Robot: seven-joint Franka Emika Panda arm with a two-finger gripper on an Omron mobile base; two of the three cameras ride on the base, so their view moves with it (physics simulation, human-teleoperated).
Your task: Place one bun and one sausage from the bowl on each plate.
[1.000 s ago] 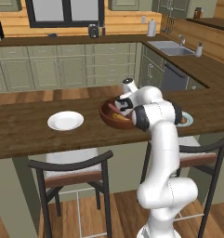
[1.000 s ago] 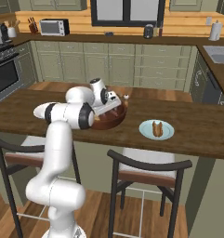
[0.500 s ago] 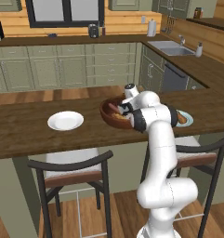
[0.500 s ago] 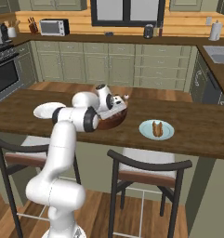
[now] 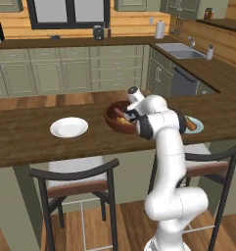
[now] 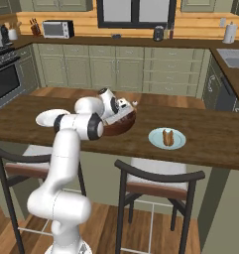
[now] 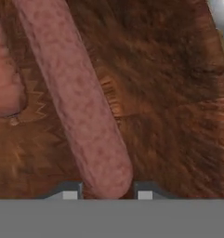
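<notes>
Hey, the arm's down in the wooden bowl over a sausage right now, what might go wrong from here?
The gripper straddles only the near end of the sausage, so if it closes there, the long free end may swing or slip out during the lift. A second piece lies close beside it and may get nudged. The hand sits low inside the bowl, so a sideways exit might catch the rim.
</notes>
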